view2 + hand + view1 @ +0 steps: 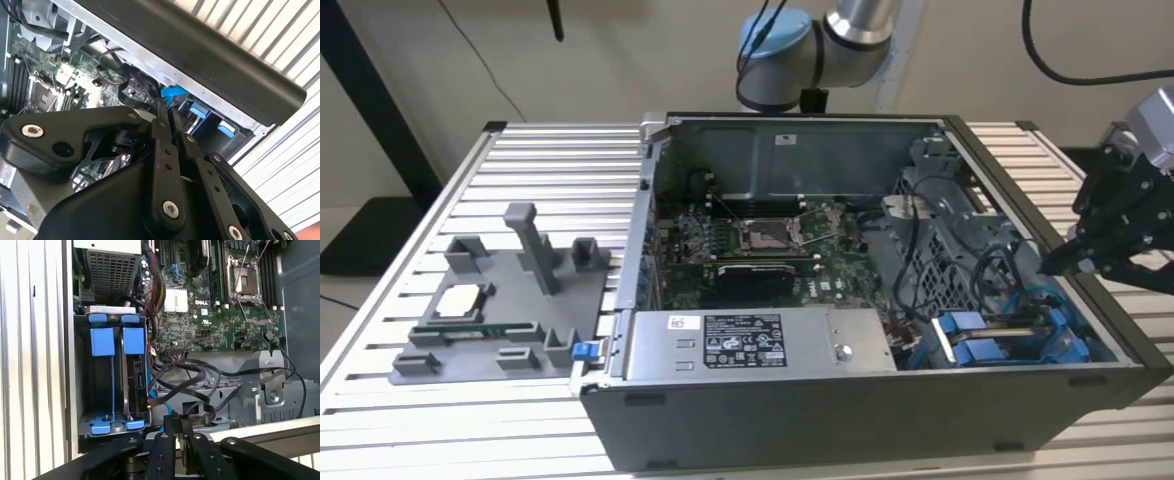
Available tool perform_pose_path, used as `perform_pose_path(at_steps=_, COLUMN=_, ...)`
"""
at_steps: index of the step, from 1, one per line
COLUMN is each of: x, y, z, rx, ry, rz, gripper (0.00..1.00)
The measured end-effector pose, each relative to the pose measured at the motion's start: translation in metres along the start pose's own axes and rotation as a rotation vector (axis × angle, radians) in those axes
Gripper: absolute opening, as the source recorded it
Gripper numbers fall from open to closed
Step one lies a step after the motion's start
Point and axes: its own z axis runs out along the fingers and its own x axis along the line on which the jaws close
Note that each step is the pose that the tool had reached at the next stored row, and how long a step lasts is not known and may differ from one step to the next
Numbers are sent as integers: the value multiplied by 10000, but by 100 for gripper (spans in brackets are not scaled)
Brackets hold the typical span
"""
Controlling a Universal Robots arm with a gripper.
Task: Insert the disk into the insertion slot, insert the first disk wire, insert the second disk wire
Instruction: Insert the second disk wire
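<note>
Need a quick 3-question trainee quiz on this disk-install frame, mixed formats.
1. True or false: the gripper hangs at the exterior view's left edge.
2. The plastic fittings in the drive cage are: A red, B blue, C green.
3. Fill in: the computer case lies with its side panel ___.
Key: 1 false; 2 B; 3 off.

Support: silver ribbed-slat metal table (534,160). On it: dark grey open computer tower case (854,420), lying on side; grey plastic parts fixture (507,305) just beside, exterior view's left.
</note>
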Motion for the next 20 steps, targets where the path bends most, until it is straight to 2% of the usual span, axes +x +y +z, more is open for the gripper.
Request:
perform_pose_path(at_steps=8, x=-10, y=131, z=-52, rx=-69, ry=4, rz=21, gripper=0)
perform_pose_path(at_steps=20, x=12, y=415, z=-29, rx=-118, ry=4, rz=36, gripper=0)
